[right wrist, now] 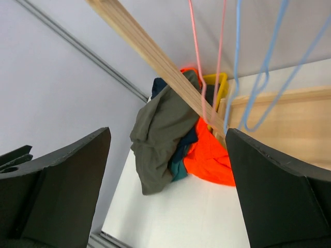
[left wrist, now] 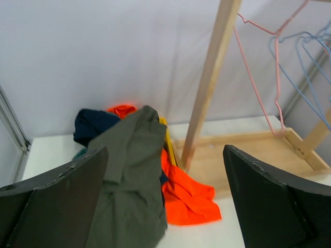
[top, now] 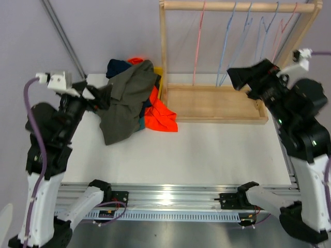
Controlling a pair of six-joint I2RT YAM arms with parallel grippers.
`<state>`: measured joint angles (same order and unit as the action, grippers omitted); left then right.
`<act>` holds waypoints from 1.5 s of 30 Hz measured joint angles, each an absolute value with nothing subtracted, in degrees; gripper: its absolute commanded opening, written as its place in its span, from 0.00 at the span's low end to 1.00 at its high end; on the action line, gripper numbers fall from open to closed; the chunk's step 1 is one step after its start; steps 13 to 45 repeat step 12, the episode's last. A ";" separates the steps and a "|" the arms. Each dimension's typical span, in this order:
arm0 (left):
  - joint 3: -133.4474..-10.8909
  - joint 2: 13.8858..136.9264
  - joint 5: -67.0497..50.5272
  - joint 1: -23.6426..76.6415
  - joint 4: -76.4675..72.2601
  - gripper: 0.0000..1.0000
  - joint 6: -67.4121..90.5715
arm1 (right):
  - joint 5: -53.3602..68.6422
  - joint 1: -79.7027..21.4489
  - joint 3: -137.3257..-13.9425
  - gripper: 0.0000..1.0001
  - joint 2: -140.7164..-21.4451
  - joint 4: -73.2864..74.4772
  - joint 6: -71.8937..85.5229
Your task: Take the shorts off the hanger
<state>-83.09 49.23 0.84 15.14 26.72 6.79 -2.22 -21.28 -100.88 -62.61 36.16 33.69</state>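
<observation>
Olive-grey shorts lie on top of 1 limp heap at the worktop's rear left. Navy pair, teal pair and orange pair show beneath. Left fingers are spread apart and empty, just beside the heap. On the wooden rack, the wire hangers are bare. Right fingers are apart and empty, near the rack.
</observation>
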 measured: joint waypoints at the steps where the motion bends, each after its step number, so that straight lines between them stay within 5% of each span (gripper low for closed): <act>1: -81.56 46.63 0.49 15.16 27.88 0.99 7.27 | -2.48 -21.32 -99.44 0.99 -59.40 37.28 32.97; 11: -77.19 27.29 -2.04 15.27 38.63 0.99 10.04 | -7.35 -21.52 -98.06 0.99 -35.59 49.28 22.11; 45: -77.34 26.85 -2.13 15.27 39.40 0.99 10.09 | -7.40 -21.52 -98.59 1.00 -35.11 49.60 21.45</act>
